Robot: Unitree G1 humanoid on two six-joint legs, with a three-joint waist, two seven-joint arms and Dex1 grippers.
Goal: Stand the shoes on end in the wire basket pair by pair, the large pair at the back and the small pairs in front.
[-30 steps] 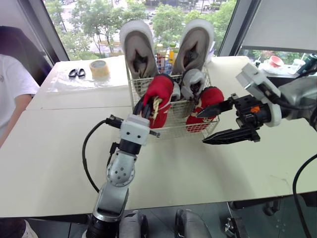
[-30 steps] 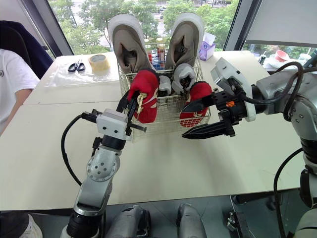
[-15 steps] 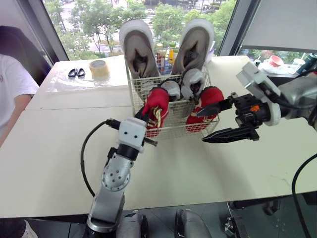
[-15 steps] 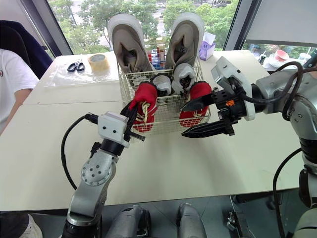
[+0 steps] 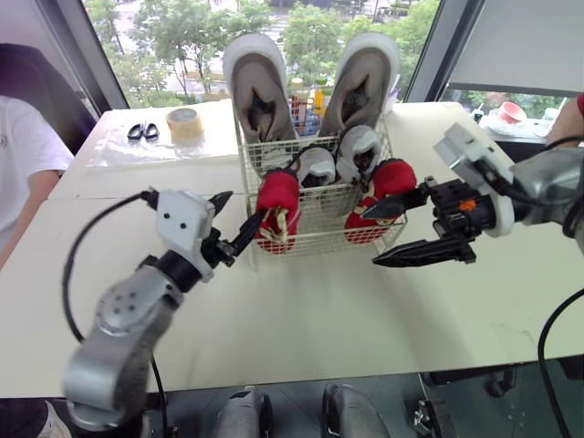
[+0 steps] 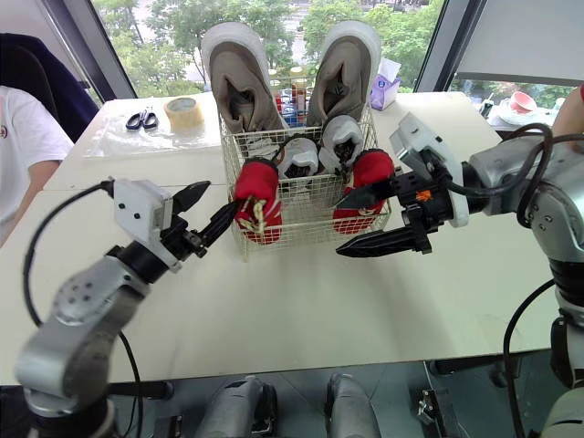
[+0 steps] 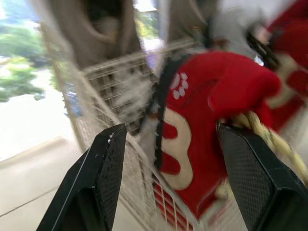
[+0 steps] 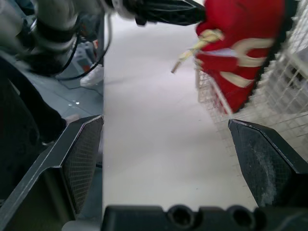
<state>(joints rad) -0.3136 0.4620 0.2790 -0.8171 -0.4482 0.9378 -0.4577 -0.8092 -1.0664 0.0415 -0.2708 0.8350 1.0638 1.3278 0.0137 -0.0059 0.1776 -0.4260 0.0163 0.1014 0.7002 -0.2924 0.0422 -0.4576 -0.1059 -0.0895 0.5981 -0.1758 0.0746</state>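
The wire basket (image 5: 315, 239) stands mid-table. Two large grey shoes (image 5: 258, 89) (image 5: 365, 82) stand on end at its back, and two small grey-white shoes (image 5: 317, 165) (image 5: 358, 150) sit in the middle. One red shoe (image 5: 276, 203) stands at the front left, the other red shoe (image 5: 381, 185) at the front right. My left gripper (image 5: 235, 216) is open just left of the basket, one finger still at the left red shoe (image 7: 207, 120). My right gripper (image 5: 399, 230) hangs open at the basket's front right corner, holding nothing.
A tape roll (image 5: 184, 124) and scissors (image 5: 141, 133) lie at the back left. A person in a white shirt (image 5: 23, 155) sits at the left edge. Bottles (image 5: 306, 97) stand behind the basket. A pink bowl (image 5: 508, 112) and a person's arm (image 5: 568, 117) are at the far right.
My left gripper has opened, let go of the left red shoe and drawn back to the left. That shoe has dropped lower into the basket's front left. The right arm has held still.
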